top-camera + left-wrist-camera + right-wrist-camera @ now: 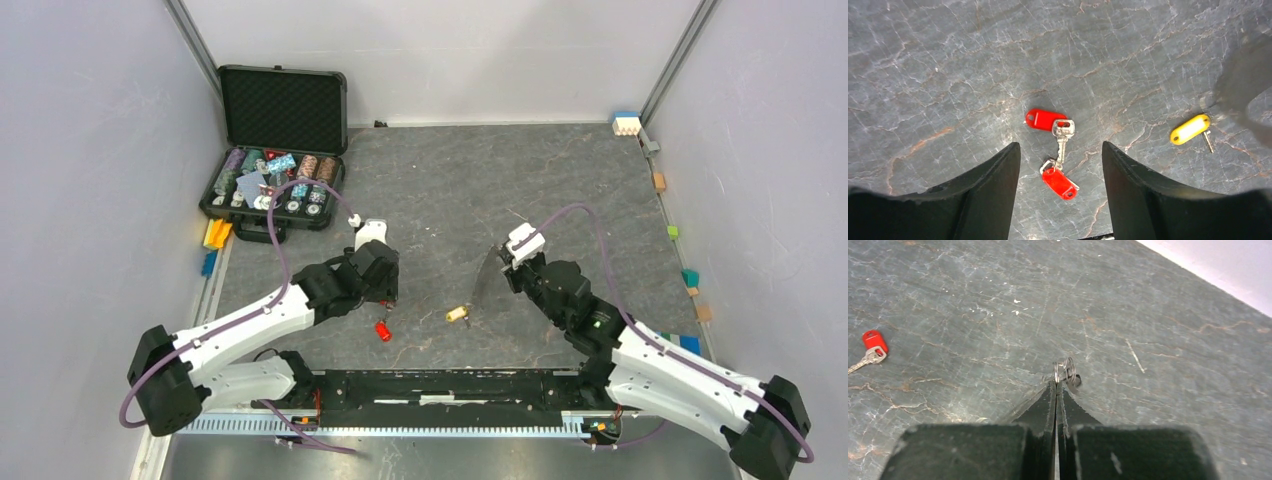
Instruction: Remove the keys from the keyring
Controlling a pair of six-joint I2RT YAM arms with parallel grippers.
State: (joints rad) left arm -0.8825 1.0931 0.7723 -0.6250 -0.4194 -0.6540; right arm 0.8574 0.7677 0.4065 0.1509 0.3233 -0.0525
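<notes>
Red keys (pixel 1046 119): off, beneath spread left end effector (pixel 1060 148).
Keyring (pixel 486 278): pinched by right end effector (pixel 1056 384).
Yellow key (pixel 1189 129): attachment unclear.

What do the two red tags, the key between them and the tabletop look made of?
Red tags: probably glossy plastic, smooth with soft highlights. Key: bare metal, silvery and reflective. Tabletop: matte grey, veined like slate; stone or a printed laminate, can't tell.
</notes>
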